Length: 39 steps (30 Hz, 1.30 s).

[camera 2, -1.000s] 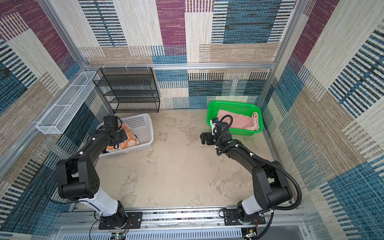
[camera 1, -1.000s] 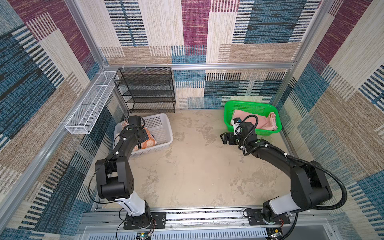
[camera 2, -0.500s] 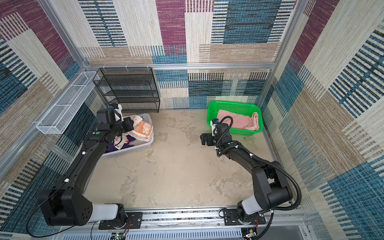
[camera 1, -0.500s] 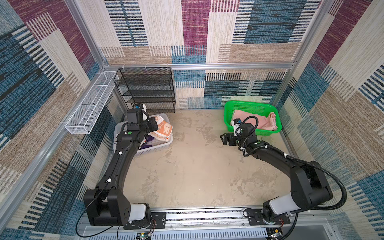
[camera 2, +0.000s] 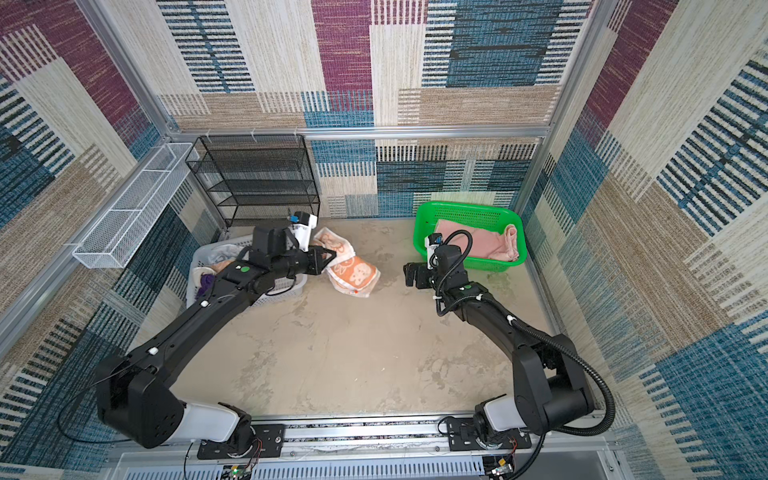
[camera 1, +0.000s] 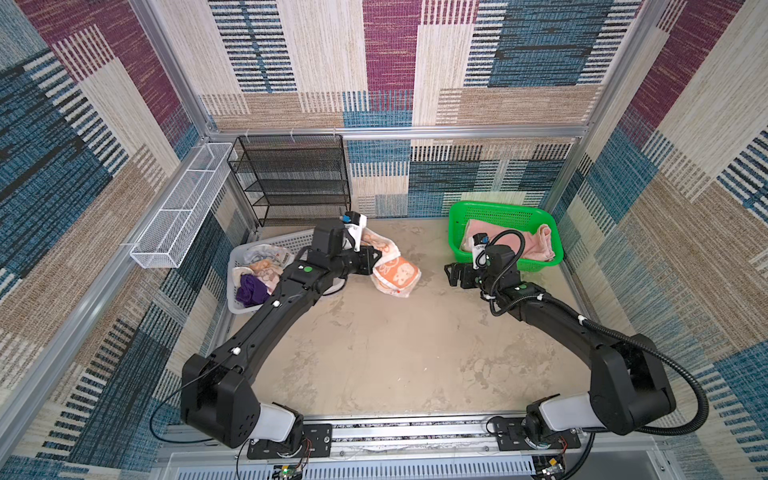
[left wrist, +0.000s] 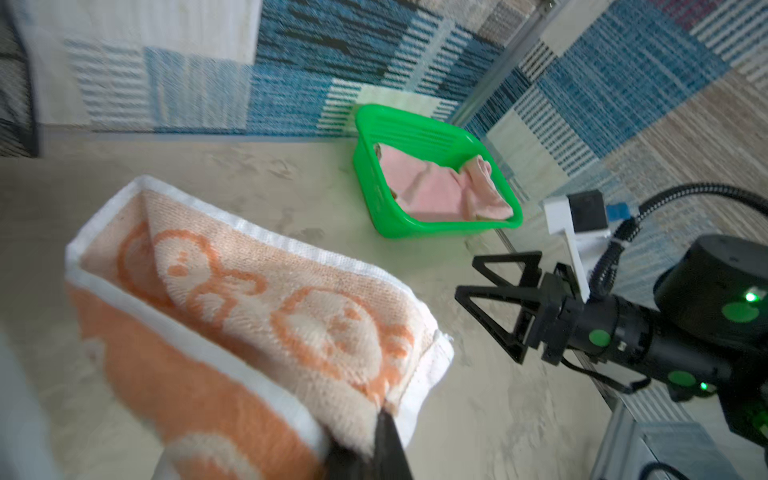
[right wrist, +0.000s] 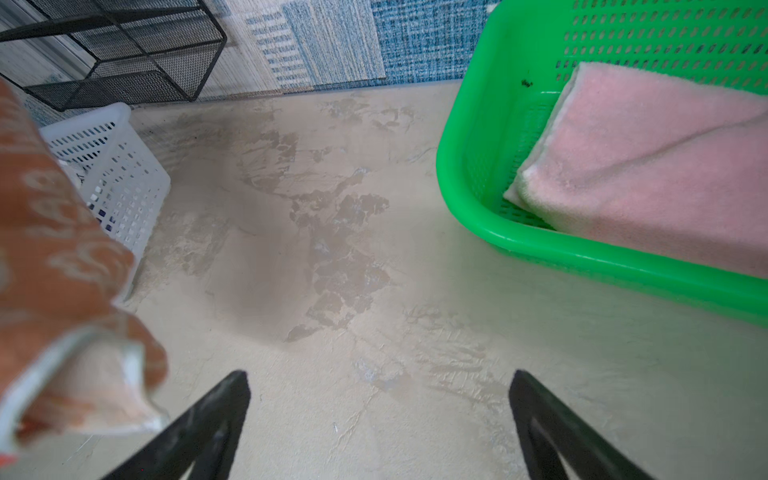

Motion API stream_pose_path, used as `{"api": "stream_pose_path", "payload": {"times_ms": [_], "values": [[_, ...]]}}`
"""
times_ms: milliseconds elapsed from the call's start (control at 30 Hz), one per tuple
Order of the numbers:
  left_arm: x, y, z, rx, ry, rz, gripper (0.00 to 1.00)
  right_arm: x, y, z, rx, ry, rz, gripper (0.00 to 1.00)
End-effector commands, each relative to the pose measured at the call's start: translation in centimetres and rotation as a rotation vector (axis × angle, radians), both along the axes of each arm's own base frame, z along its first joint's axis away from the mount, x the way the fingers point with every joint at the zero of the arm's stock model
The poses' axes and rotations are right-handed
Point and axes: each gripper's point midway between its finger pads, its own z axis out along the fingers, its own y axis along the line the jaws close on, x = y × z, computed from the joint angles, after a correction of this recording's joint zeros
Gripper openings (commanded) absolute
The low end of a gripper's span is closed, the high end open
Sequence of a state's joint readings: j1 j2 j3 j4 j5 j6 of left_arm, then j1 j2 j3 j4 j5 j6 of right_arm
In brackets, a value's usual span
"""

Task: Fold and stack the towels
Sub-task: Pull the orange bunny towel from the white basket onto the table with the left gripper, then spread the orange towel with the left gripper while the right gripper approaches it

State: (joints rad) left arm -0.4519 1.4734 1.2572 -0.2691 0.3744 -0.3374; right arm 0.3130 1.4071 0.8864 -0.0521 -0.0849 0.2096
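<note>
One orange towel, pinched in the closed left gripper; hangs just beside the white basket (purple towel and whitish towel crumpled inside). Pink towel in the green basket, well apart. Right gripper spread wide, grips nothing.

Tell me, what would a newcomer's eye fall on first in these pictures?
The orange towel draws the eye first: the shut left tool pinches it just beside the white basket, at the far left of the table. Next comes the bright green basket at the far right, with a pink towel in it. The right tool stands open and empty near it.
</note>
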Motion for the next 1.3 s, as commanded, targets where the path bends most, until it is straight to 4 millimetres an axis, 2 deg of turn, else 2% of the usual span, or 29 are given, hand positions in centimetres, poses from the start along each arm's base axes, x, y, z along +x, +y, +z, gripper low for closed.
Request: {"api": "stream_pose_path", "payload": {"times_ms": [0,133,233,367,400,567,633,733,833,967,1100,1267], "values": [[-0.8,-3.3,-3.3,0.015,0.072,-0.087,0.00,-0.4,-1.0,-0.2,-0.049,0.001,-0.027,0.99],[-0.8,-4.9,-8.9,0.049,0.207,-0.110,0.00,-1.1,-2.0,-1.0,-0.102,0.028,-0.052,0.99],[-0.7,-5.2,-12.4,0.076,0.285,-0.113,0.01,-1.6,-2.0,-1.1,-0.102,0.028,-0.039,0.98],[-0.3,-5.0,-15.3,0.115,0.335,-0.087,0.18,-2.1,-1.6,-1.8,-0.090,0.038,-0.011,0.95],[-0.3,-4.9,-15.7,0.121,0.341,-0.085,0.27,-2.3,-1.4,-2.0,-0.087,0.044,-0.002,0.94],[-0.3,-4.7,-16.2,0.129,0.335,-0.081,0.47,-2.9,-0.2,-2.8,-0.064,0.052,0.054,0.90],[-0.3,-4.8,-16.1,0.127,0.331,-0.083,0.62,-3.1,0.8,-2.8,-0.076,0.034,0.094,0.88],[-0.4,-4.8,-15.5,0.116,0.313,-0.089,0.75,-3.3,2.5,-2.5,-0.118,-0.019,0.176,0.87],[-0.5,-4.7,-14.8,0.108,0.287,-0.091,0.98,-3.7,4.0,-1.8,-0.168,-0.081,0.256,0.86],[-0.6,-3.9,-14.2,0.125,0.257,-0.068,1.00,-3.8,5.4,-0.7,-0.257,-0.151,0.358,0.84],[-0.6,-2.7,-13.9,0.162,0.235,-0.022,1.00,-4.7,7.1,0.2,-0.387,-0.279,0.481,0.83],[-1.2,-0.6,-14.3,0.210,0.218,0.050,1.00,-4.9,8.2,1.2,-0.373,-0.298,0.512,0.84]]}}
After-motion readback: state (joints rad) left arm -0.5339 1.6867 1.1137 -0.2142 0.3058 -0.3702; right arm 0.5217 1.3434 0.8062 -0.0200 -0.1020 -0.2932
